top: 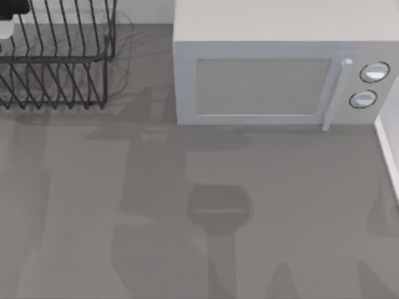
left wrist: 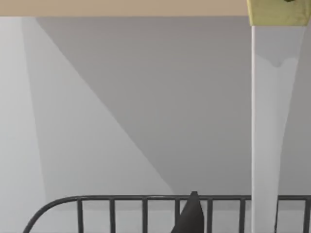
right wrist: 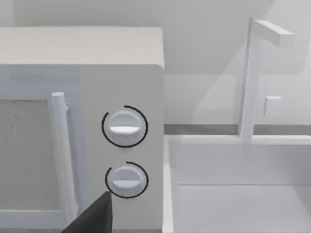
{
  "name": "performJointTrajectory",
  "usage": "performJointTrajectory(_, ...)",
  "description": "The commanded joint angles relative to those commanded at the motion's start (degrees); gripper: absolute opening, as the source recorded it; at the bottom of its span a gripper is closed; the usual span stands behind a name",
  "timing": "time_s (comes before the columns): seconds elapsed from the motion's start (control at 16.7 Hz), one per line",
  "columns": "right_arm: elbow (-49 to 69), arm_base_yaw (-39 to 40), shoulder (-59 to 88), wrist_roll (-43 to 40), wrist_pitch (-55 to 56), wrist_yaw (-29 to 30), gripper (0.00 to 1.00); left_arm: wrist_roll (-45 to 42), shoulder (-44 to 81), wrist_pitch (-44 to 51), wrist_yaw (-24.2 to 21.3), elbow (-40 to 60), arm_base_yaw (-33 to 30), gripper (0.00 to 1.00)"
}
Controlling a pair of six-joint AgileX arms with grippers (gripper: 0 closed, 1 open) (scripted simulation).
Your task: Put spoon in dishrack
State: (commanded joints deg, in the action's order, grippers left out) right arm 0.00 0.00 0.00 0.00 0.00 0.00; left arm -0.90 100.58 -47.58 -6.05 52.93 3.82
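The black wire dishrack [top: 56,68] stands at the table's far left corner; its top rail [left wrist: 146,198] crosses the left wrist view. The spoon [left wrist: 267,121] hangs close to the left wrist camera as a long white handle, upright, with a yellow band at its upper end. Its lower end runs down past the rail. My left gripper [top: 12,6] is a dark shape over the rack's back left corner, with a small white piece [top: 4,28] just below it. One dark left fingertip [left wrist: 192,216] shows at the rail. A dark right fingertip [right wrist: 92,218] points at the microwave front.
A grey microwave [top: 274,75] with a door handle [top: 336,93] and two knobs [right wrist: 125,127] fills the back middle and right. A white sink [right wrist: 233,194] with a faucet [right wrist: 252,73] sits to its right. Arm shadows lie on the grey table [top: 187,218].
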Motion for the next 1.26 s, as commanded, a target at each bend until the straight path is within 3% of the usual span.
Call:
performJointTrajectory(0.12,0.0,0.0,0.0,0.0,0.0,0.0,1.0,0.0,0.0,0.0,0.0,0.0,0.0,0.0)
performJointTrajectory(0.9,0.0,0.0,0.0,0.0,0.0,0.0,1.0,0.0,0.0,0.0,0.0,0.0,0.0,0.98)
performJointTrajectory(1.26,0.0,0.0,0.0,0.0,0.0,0.0,1.0,0.0,0.0,0.0,0.0,0.0,0.0,1.0)
